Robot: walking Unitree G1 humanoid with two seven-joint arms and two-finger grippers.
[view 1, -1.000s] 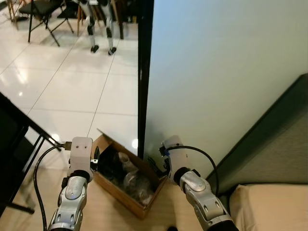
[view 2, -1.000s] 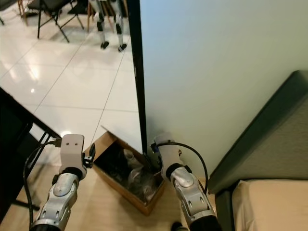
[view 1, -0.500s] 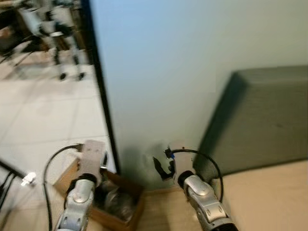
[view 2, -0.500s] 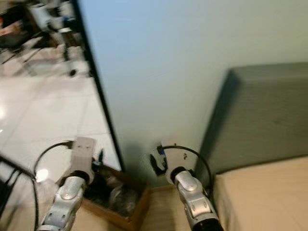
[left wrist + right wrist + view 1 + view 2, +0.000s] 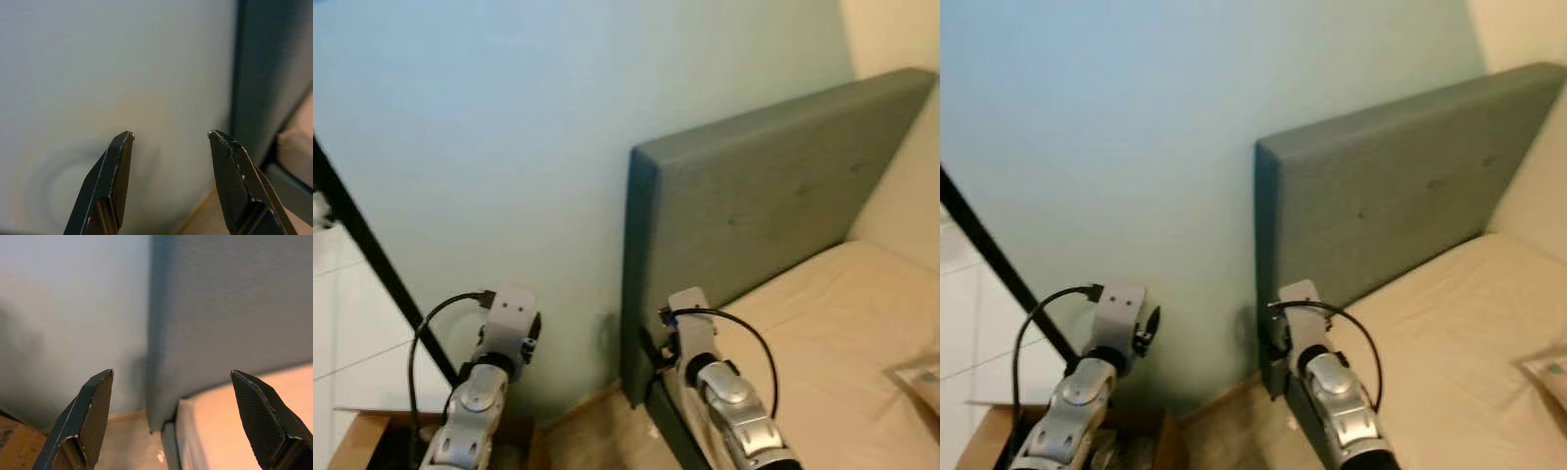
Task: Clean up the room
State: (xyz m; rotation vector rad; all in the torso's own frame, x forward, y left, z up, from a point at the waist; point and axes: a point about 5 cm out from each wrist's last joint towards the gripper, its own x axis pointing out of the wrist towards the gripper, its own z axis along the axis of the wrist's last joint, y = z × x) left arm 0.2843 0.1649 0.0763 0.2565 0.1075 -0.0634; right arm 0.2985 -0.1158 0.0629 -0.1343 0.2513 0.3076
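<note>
Both my grippers are raised in front of me and holding nothing. My left gripper (image 5: 168, 142) has its fingers (image 5: 113, 181) spread apart, aimed at the pale wall (image 5: 509, 127) with the edge of the grey headboard (image 5: 773, 196) off at its 3 o'clock. My right gripper (image 5: 171, 382) has its fingers spread wider, pointing at the corner where the headboard's end meets the wall, with the beige mattress (image 5: 822, 333) just below.

What looks like something to tidy lies on the bed, at about 4 o'clock from the middle of my head view: a padded, pale object (image 5: 918, 375) resting on the mattress at the far right edge of the frame, well apart from both grippers. It is cut off by the frame, so I cannot tell exactly what it is; it looks like the corner of a patterned pillow with a small teal mark. I judge it to be soft, thick and padded, likely to squash, not to break. Lying flat on a soft mattress, it would be hard to get under, so I would pinch it at a raised edge or corner, pressing slightly into the bedding so one finger slips beneath. A firm squeeze should do, since that won't harm it.

At about 7 o'clock, low beside my left arm, sits the corner of a cardboard box (image 5: 357, 438), on the floor by the black frame (image 5: 372, 264). I take it as the likely place for rubbish.
</note>
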